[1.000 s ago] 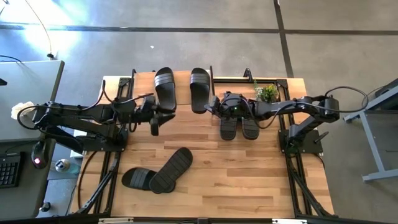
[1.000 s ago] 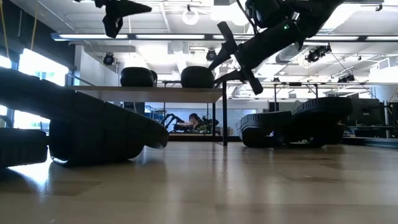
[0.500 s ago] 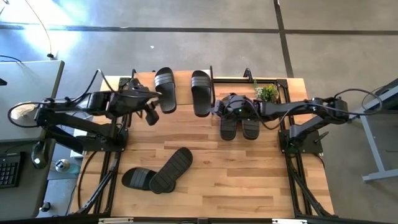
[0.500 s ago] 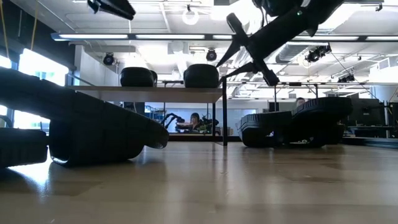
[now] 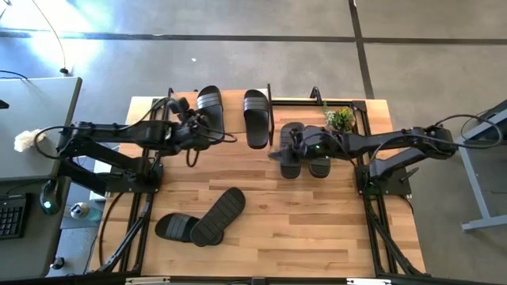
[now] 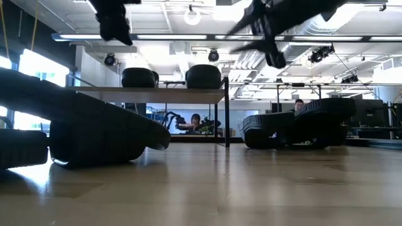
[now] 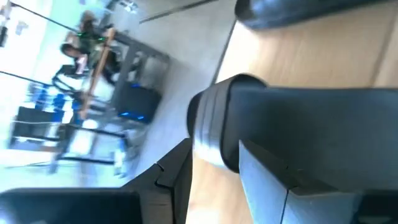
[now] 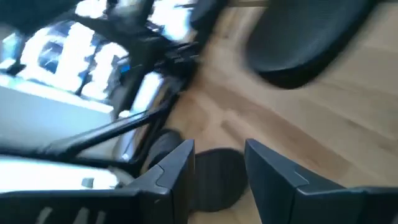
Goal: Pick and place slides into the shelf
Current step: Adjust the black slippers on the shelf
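Observation:
Two black slides lie sole-down on the shelf's light top board, which shows as a raised plank in the low view. A pair of slides sits on the table right of the shelf. Two more slides lie near the table's front left, one leaning on the other. My left gripper is open and hangs in the air by the shelf's near edge. My right gripper is open above the pair's left slide.
A small green plant stands at the far right of the table, behind the pair. Black frame rails run along both table sides. Bare wood lies in the table's middle and near right. People sit in the room beyond the table.
My right gripper has drawn away from the right slide on the shelf, toward the near edge and over the pair, turning as it went. My left gripper rose and pulled back to the left, then came down again by the shelf's near edge. Only the shelf's right slide has moved, slightly toward the near edge.

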Tool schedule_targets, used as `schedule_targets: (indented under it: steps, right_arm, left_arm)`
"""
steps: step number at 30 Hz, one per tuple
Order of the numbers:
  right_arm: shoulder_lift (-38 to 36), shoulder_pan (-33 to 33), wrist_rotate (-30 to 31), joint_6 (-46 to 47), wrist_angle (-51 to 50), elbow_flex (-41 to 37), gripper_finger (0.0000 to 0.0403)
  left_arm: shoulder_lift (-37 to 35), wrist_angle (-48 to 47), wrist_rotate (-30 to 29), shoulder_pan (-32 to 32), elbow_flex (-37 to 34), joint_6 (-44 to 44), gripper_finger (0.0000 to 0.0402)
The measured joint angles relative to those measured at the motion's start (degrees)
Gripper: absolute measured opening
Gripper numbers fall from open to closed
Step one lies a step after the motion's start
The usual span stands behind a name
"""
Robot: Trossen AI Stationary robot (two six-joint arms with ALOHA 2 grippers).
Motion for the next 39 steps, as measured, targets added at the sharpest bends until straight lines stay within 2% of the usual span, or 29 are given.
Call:
schedule_targets:
  steps: [6, 12, 16, 20, 24, 29, 39]
  right_arm:
    - [-4.69, 4.81, 1.32, -7.97, 0.8, 0.02, 0.0131]
    - [-8.06, 7.55, 6.69, -12.35, 0.4, 0.02, 0.0131]
    - [-8.83, 7.9, 8.14, -14.27, 0.12, 0.02, 0.0131]
    - [-8.84, 7.9, 8.22, -15.12, 0.13, 0.02, 0.013]
    - [-8.84, 7.89, 8.22, -16.47, -0.09, 0.02, 0.013]
    - [-8.84, 7.88, 8.66, -17.63, -0.08, 0.02, 0.013]
    - [-8.84, 7.89, 9.35, -18.53, -0.08, 0.02, 0.013]
  left_arm:
    - [4.18, -0.26, 4.42, 5.95, -0.01, -0.77, 0.0115]
    - [4.82, 0.13, 6.06, 9.25, 0.0, -0.91, 0.0115]
    - [4.82, 0.12, 11.11, 11.78, 0.0, -0.52, 0.0115]
    - [4.82, 0.74, 12.43, 13.91, 0.0, -0.31, 0.0115]
    - [4.8, 1.97, 17.61, 16.17, 0.0, 2.08, 0.0115]
    - [4.8, 3.53, 16.9, 18.21, 0.0, 2.96, 0.0115]
    - [7.83, 6.48, 20.42, 21.4, 0.0, 7.07, 0.0115]
